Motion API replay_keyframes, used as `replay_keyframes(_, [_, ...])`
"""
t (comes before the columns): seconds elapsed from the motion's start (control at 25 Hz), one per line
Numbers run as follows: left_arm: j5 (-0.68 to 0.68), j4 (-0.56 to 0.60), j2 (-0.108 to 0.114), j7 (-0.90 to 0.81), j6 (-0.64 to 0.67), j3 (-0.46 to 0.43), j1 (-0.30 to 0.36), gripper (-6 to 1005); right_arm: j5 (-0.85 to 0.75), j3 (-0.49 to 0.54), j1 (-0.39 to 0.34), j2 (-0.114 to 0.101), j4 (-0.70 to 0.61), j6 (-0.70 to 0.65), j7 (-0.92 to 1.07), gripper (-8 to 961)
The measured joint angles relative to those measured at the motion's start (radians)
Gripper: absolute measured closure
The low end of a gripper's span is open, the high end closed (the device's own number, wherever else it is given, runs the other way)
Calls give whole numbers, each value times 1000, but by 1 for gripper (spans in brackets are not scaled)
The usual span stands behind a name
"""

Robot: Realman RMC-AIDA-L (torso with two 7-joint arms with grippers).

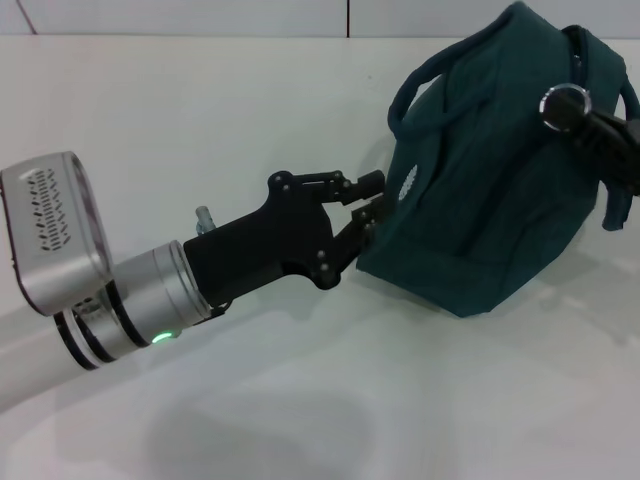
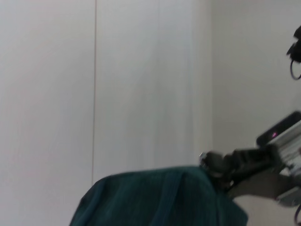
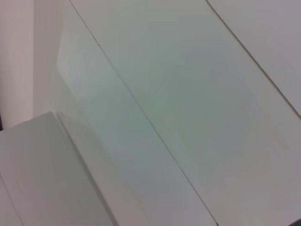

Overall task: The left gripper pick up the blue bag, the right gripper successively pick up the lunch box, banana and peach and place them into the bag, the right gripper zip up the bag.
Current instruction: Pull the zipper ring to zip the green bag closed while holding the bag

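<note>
The blue bag (image 1: 490, 210) hangs tilted over the white table at the right, and its top also shows in the left wrist view (image 2: 155, 197). My left gripper (image 1: 375, 205), on the silver arm with the green light, is shut on the bag's near left edge. My right gripper (image 1: 592, 128) reaches in from the right edge. Its narrow black fingers are closed at the metal ring zipper pull (image 1: 565, 105) on the bag's top. The left wrist view shows the same right gripper (image 2: 221, 165) and zipper pull (image 2: 205, 158). The lunch box, banana and peach are out of view.
A loop handle (image 1: 420, 85) stands up from the bag's left side. The white table (image 1: 300, 400) spreads below and to the left of the bag, with a white wall behind. The right wrist view holds only white panels.
</note>
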Motion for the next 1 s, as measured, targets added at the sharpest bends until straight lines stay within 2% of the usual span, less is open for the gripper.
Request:
replay_keyframes(0.16, [-3,0,0,-1,14,-3,-3,857,-11,-9,25,24,-1,32,-6,911])
replay_keyframes(0.4, [-50,6,0,-1,7,-7,4,742,-35,-29,90,37,4,50,-10,911])
replay_keyframes(0.64, [-90,26,3,-2,1,-7,37,496,-33,-70,162,49,8,70,-9,911])
replay_keyframes(0.72, [-92,26,6,-2,-8,-7,42,380,-28,-95,188,50,9,80,-5,911])
replay_keyframes(1.0, [-130,72,12,-3,-64,-8,80,378,-25,-137,229,50,9,78,6,912])
